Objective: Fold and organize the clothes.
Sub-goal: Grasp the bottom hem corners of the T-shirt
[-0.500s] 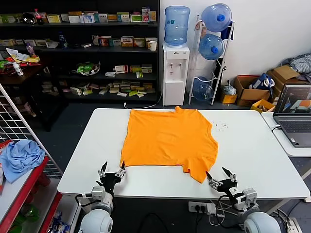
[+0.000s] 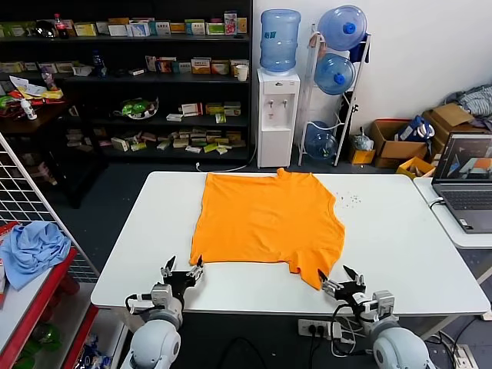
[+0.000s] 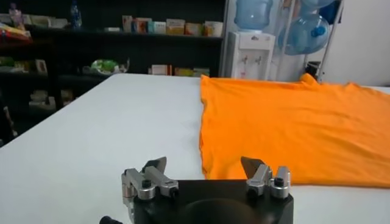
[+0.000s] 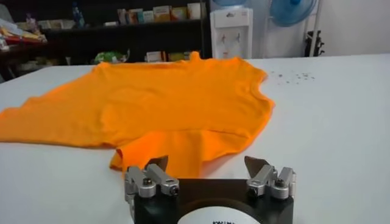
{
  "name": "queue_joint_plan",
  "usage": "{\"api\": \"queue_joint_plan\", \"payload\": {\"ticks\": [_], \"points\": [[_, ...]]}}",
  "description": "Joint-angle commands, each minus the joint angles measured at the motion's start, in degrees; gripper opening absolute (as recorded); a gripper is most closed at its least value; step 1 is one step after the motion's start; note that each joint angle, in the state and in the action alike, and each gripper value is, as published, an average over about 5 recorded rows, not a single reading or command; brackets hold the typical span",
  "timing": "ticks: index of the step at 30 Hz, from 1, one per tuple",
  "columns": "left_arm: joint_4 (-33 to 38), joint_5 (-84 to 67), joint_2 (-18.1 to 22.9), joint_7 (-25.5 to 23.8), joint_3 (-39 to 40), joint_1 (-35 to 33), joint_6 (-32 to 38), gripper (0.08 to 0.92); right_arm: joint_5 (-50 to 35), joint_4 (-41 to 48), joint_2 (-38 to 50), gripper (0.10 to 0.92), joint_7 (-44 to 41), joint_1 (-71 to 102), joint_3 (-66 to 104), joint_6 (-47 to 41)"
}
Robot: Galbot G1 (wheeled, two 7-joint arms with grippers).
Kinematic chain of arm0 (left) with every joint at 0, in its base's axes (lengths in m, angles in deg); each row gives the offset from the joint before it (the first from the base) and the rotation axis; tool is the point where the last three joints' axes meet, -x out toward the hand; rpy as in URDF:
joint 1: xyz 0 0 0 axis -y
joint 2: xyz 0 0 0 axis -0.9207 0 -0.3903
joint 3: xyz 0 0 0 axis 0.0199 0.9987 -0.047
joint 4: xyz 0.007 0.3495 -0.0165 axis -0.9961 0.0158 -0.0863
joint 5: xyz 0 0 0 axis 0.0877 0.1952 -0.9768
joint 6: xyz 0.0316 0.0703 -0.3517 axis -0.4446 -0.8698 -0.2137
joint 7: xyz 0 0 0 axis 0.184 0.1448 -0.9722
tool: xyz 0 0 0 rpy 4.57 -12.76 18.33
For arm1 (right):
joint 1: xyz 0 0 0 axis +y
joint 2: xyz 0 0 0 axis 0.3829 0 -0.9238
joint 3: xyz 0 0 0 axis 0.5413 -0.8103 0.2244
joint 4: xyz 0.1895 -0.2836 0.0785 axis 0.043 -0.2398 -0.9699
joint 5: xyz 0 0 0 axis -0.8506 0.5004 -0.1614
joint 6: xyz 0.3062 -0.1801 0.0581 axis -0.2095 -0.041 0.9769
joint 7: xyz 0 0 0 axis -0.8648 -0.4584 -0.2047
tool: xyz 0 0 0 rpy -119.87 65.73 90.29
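The orange T-shirt [image 2: 265, 219] lies spread flat on the white table [image 2: 400, 238], neck toward the right, one sleeve folded toward the near right. My left gripper [image 2: 184, 272] is open and empty, just short of the shirt's near left corner; in the left wrist view the gripper [image 3: 204, 164] faces that shirt's [image 3: 292, 131] edge. My right gripper [image 2: 340, 277] is open and empty, just short of the near right sleeve; in the right wrist view the gripper [image 4: 207, 163] faces that shirt's [image 4: 164, 106] sleeve.
A light blue cloth [image 2: 31, 250] lies on a red rack at the left. A laptop [image 2: 463, 181] sits on a side table at the right. Shelves, a water dispenser [image 2: 277, 115] and boxes stand behind the table.
Both grippers have barely moved; they are still over the table's near edge, close to the shirt's near corners. The shirt has not moved.
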Motion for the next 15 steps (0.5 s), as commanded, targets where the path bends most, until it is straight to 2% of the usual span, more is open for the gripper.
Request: {"api": "queue_joint_plan", "payload": {"ticks": [1,5,8,15], "points": [[-0.62,-1.36,-0.13,0.03,0.51,1.86,-5.12,0.823,-1.06,0.36,-0.43,0.823,1.12,-1.67,-0.79,-1.43],[-1.77,-1.97,0.06,0.43,0.61,2.85,-5.68,0.823,-1.64,0.62,-0.56,0.817,1.45,-2.04,-1.15,-1.97],[-2.72,-2.15,0.27,0.7,0.56,3.47,-5.95,0.807,-1.84,0.67,-0.77,0.768,1.74,-2.37,-1.54,-2.3],[-2.91,-1.97,0.28,0.46,0.72,3.23,-6.23,0.629,-2.47,0.65,-1.49,0.571,2.52,-2.88,-2.15,-3.21]]}}
